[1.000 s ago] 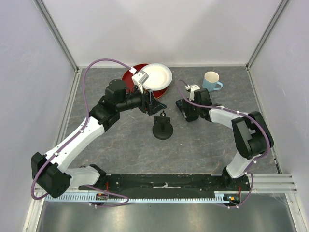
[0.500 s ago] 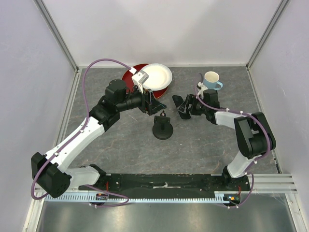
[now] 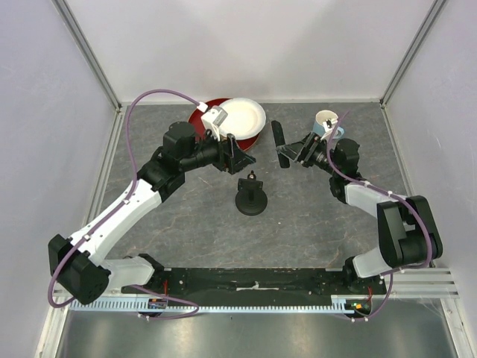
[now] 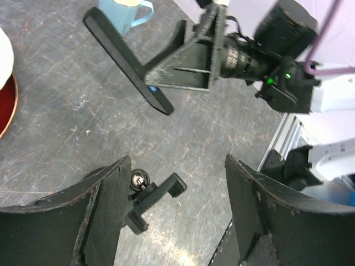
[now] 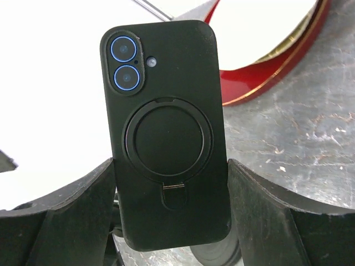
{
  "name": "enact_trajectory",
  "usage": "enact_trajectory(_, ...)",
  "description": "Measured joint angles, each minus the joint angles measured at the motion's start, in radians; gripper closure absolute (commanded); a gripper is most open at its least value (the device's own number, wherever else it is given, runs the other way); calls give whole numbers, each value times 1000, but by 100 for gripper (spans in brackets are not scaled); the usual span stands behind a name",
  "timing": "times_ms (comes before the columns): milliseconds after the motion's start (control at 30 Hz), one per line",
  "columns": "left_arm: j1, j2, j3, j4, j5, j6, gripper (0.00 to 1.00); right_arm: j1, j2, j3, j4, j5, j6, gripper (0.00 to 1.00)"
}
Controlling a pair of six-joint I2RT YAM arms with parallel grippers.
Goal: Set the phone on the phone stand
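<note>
Now, in the top external view, the right end effector is clamped on the phone and holds it edge-up in the air above the desk, between the white plate and the blue mug. The phone stand sits nearer the arm bases and apart from the phone. The left end effector hovers just beyond the stand. From the left wrist camera, that end effector's fingers are spread wide with nothing between them. The stand's clamp head shows on the desk below the gap, and the phone hangs as a slanted dark bar further off, pinched at its lower part. From the right wrist camera, the phone fills the middle of the frame. Its back, with two camera lenses and a round ring holder, faces the lens, and a finger presses each long edge. By my reading the pick-up is done and the carry to the stand is still to come. The next move calls for bringing the left end effector to the upper end of the phone while the right still holds it, then tilting the phone so it seats in the clamp head, and releasing only once it rests there. Whether the clamp is wide enough I cannot tell.
</note>
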Motion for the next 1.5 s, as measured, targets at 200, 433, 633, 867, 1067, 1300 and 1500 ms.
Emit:
enact_trajectory(200, -6, 124, 161, -112, -121, -95, 19, 0, -97, -6, 7, -11, -2, 100)
enact_trajectory(433, -53, 292, 399, -258, -293, -175, 12, 3, -186, -7, -27, -13, -48, 100)
enact_trajectory(633, -109, 386, 530, -335, -406, -243, 12, 16, -224, -7, -71, -12, -85, 100)
enact_trajectory(867, -140, 476, 618, -370, -476, -298, 16, 32, -253, -7, -113, -12, -113, 100)
enact_trajectory(1067, -153, 543, 686, -375, -513, -333, 36, 57, -287, -7, -163, -5, -151, 100)
enact_trajectory(1300, -153, 558, 686, -385, -552, -356, 88, 142, -303, 9, -274, 65, -234, 100)
enact_trajectory(1500, -153, 484, 570, -356, -597, -362, 98, 241, -291, 55, -392, 169, -303, 57)
